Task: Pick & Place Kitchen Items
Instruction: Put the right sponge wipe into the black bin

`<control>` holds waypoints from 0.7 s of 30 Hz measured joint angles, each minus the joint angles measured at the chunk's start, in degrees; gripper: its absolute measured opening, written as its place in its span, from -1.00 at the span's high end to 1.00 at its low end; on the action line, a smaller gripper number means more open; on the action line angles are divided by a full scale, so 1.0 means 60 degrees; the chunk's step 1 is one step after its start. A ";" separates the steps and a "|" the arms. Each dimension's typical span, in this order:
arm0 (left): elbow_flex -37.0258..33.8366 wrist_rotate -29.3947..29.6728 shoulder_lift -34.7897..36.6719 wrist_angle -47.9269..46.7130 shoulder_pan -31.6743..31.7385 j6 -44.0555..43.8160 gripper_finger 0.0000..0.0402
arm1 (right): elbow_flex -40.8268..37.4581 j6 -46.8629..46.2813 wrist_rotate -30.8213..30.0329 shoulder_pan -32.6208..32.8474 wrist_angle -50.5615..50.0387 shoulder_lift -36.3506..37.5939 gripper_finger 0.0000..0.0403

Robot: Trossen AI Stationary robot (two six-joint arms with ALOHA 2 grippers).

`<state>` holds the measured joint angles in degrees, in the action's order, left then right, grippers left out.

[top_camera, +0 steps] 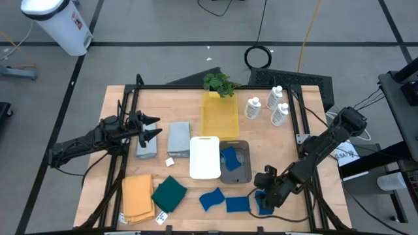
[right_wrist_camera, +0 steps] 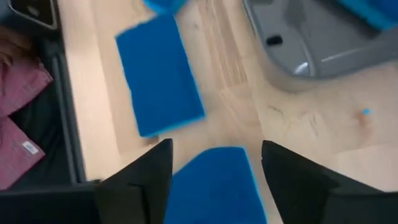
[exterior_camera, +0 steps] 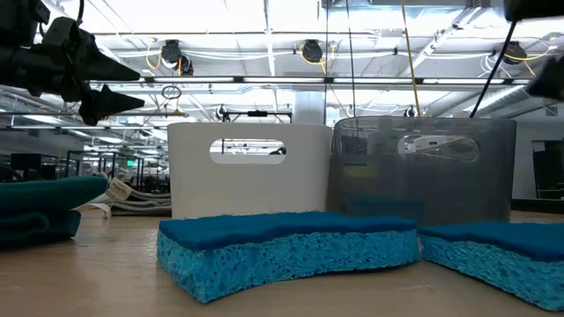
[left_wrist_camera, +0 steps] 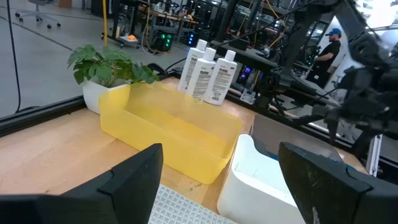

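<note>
At the lower right of the high view, the right hand (top_camera: 264, 196) is seen low over a blue sponge (top_camera: 262, 203) near the bench's (top_camera: 287, 147) front edge. In the right wrist view the two fingers (right_wrist_camera: 140, 177) are parted on either side of that sponge (right_wrist_camera: 214, 183), with nothing yet clamped between them; whether the pads touch its sides cannot be told. Two more blue sponges (top_camera: 238, 204) lie just to the left on the bare wood, and a fourth is seen inside the grey bin (top_camera: 243, 173), which stands touching the white bin (top_camera: 204, 156). A yellow tray (top_camera: 219, 114) lies above them, with three white bottles (top_camera: 269, 104) at the upper right and a leafy plant (top_camera: 219, 83) at the upper centre. Grey (top_camera: 177, 138), orange-tan (top_camera: 137, 196) and dark green (top_camera: 170, 192) cloths are spread at the left.

The left hand (top_camera: 154, 128) is held wide open and empty above the grey cloth.

The risk is judged to lie in the grasp: the sponge is soft and flat, so an off-centre closure could let it squash, tilt or slip free. The neighbouring sponge is near, and could be nudged or caught as well. The bench edge is also near, so a dropped sponge could be lost.
</note>
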<state>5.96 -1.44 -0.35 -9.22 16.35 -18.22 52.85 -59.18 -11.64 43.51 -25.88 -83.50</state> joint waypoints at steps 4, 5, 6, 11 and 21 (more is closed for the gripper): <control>-0.0003 -0.0003 -0.0002 -0.0003 0.0001 0.0000 -0.61 | -0.0808 0.0008 0.0372 -0.0012 0.0810 0.0000 0.04; -0.0004 -0.0003 0.0002 -0.0001 0.0001 0.0000 -0.61 | -0.0989 -0.0016 0.0512 -0.0009 0.0917 0.0000 0.06; -0.0004 -0.0003 -0.0002 -0.0003 -0.0003 0.0000 -0.61 | -0.1149 -0.0024 0.0635 -0.0004 0.1000 0.0000 0.07; -0.0002 -0.0003 -0.0001 -0.0001 -0.0002 0.0000 -0.61 | -0.1839 -0.0023 0.0740 -0.0004 0.1666 0.0000 0.13; -0.0004 -0.0003 -0.0002 0.0001 0.0001 0.0000 -0.61 | -0.3119 0.0295 0.1235 0.0018 0.3887 0.0025 0.24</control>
<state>5.93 -1.45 -0.36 -9.21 16.36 -18.22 34.14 -57.41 -4.23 43.62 -2.56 -83.35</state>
